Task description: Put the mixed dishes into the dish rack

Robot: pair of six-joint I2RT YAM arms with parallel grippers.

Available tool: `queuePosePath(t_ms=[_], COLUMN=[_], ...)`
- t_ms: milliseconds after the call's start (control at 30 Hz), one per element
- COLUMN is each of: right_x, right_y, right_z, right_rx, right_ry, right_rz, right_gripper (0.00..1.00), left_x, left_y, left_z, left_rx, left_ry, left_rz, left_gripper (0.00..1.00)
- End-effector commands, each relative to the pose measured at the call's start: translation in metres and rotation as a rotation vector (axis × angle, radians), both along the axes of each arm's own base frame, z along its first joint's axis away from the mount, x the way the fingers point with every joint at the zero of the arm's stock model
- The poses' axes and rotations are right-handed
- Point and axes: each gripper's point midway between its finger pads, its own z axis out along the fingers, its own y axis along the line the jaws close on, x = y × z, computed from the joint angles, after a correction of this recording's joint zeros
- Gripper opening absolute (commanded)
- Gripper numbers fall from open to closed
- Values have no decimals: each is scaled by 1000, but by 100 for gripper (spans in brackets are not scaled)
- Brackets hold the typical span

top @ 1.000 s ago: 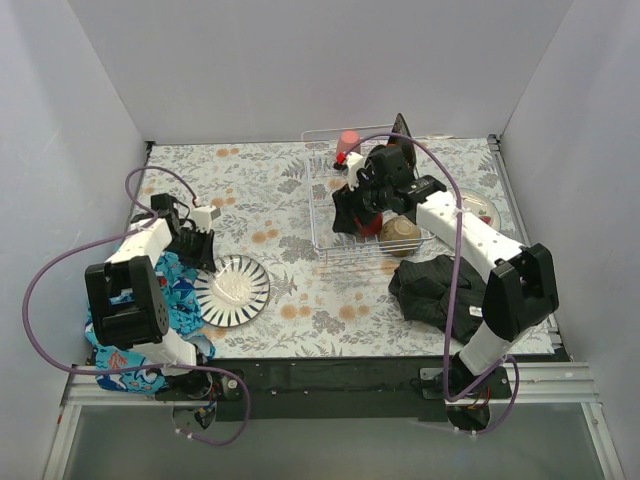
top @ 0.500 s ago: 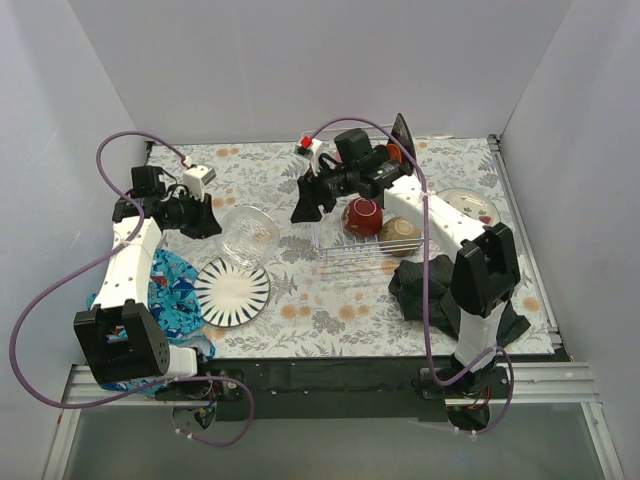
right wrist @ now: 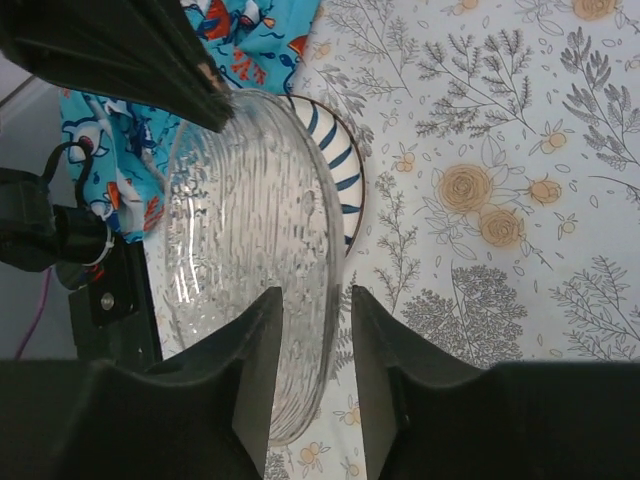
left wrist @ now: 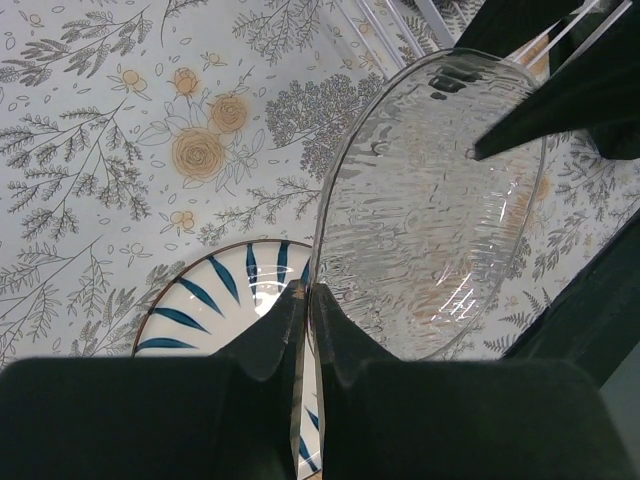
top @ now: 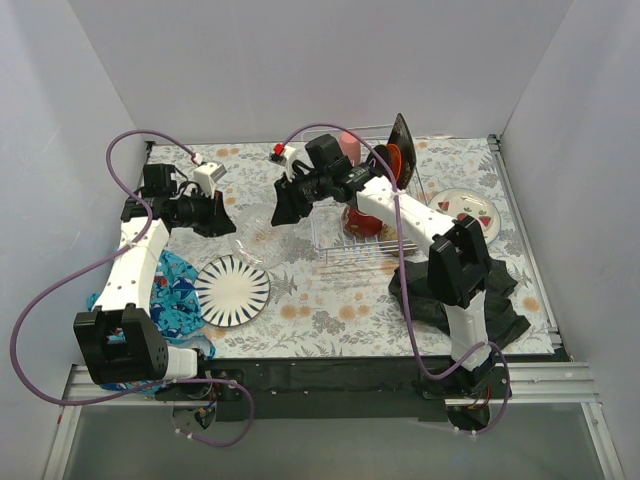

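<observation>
Item count: one clear glass dish (top: 252,235), one striped white plate (top: 232,291), one white plate with red marks (top: 470,208), one dish rack (top: 350,250), two cloths.

1. The clear glass dish is held tilted above the table (top: 300,300), left of the dish rack and just far of the striped white plate.
2. The left gripper (left wrist: 305,295) is clamped tight on the near-left rim of the dish.
3. The right gripper (right wrist: 315,300) straddles the opposite rim. Its jaws stand partly apart, one finger on each side, with a gap visible on both sides.
4. The rack stands at the far right centre. It holds five items: one red bowl (top: 360,218), one tan bowl, one pink cup (top: 348,145), one orange plate (top: 392,160) and one upright black plate (top: 402,138).
5. The plate with red marks lies flat, right of the rack.
6. The blue patterned cloth (top: 170,290) lies near left. The black cloth (top: 505,305) lies near right.
</observation>
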Motion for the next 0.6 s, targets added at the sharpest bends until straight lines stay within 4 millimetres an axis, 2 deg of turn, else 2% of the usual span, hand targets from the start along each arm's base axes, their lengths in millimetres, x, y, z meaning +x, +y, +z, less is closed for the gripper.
queuePosePath(t_ms=[0, 33, 100, 167, 233, 300, 367, 400, 467, 500, 567], right_x=[17, 18, 19, 21, 27, 42, 57, 74, 91, 109, 125], right_y=[9, 8, 6, 4, -1, -11, -23, -36, -55, -76, -105], right_z=[7, 7, 6, 9, 19, 32, 52, 58, 82, 88, 98], right_rx=[9, 8, -1, -4, -10, -36, -48, -83, -98, -148, -182], right_ry=[-42, -49, -58, -73, -112, -183, -257, -313, -391, -447, -487], right_rz=[-57, -57, -69, -83, -115, -213, -309, -408, -546, -687, -876], right_gripper=[33, 20, 4, 1, 1, 1, 1, 1, 1, 1, 1], left_x=[4, 5, 9, 14, 31, 43, 58, 65, 71, 73, 73], left_y=[-6, -6, -5, -1, 15, 24, 46, 54, 73, 75, 76], left_z=[28, 27, 26, 22, 23, 31, 38, 42, 42, 41, 34], left_rx=[-34, -36, -36, -43, 1, 9, 61, 68, 107, 111, 112], left_ry=[-86, -85, -86, -54, -83, -104, -136, -149, -160, -162, -148], left_rz=[-11, -11, 8, 80, 199, 276, 398, 453, 534, 547, 549], left_gripper=[0, 0, 1, 33, 57, 62, 63, 64, 64, 64, 64])
